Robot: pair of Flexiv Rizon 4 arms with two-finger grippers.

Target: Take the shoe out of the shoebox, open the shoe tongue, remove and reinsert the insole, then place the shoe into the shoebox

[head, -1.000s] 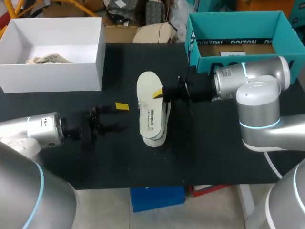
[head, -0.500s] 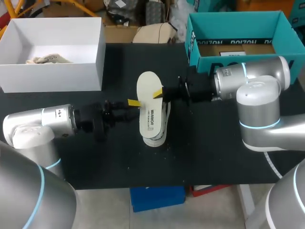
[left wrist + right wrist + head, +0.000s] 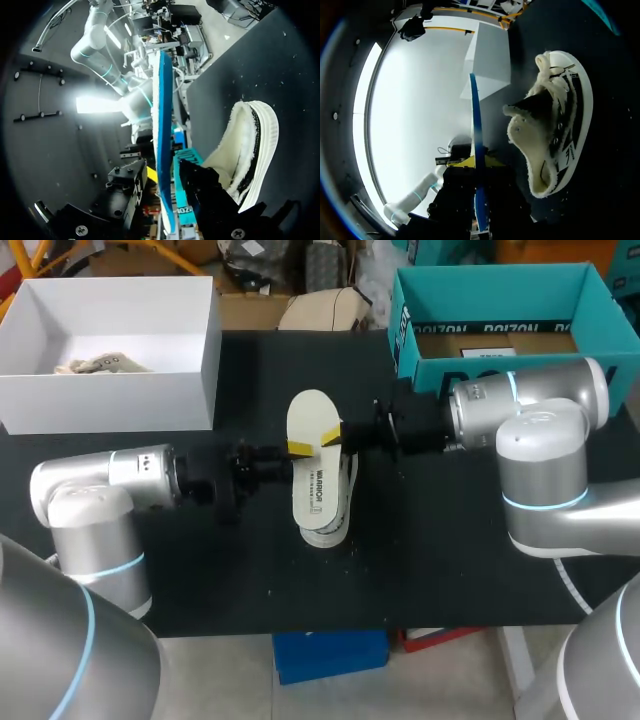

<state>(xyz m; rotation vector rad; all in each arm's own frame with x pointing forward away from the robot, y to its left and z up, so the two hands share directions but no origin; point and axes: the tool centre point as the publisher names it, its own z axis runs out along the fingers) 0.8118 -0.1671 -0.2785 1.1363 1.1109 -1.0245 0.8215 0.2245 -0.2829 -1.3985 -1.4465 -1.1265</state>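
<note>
A white insole [image 3: 312, 475] with a blue underside hangs level over the middle of the black table. My right gripper [image 3: 332, 435] is shut on its right edge; in the right wrist view the insole [image 3: 474, 110] runs edge-on out of the gripper [image 3: 479, 165]. My left gripper [image 3: 298, 448] is at the insole's left edge, open, with the insole [image 3: 162, 100] edge-on between its fingers [image 3: 165, 175] and narrow gaps on both sides. The white fleece-lined shoe [image 3: 347, 490] stands upright on the table under the insole, seen also as the shoe [image 3: 250, 150] and the shoe [image 3: 555, 135].
A white open box [image 3: 190, 390] with crumpled paper inside stands at the back left. A teal open box [image 3: 480, 370] stands at the back right, behind my right arm. Bare black table lies in front of the shoe.
My left arm has moved right, from well left of the shoe up to the insole's left edge, and its fingers have narrowed around it. My right arm, the insole and the shoe have not moved.
</note>
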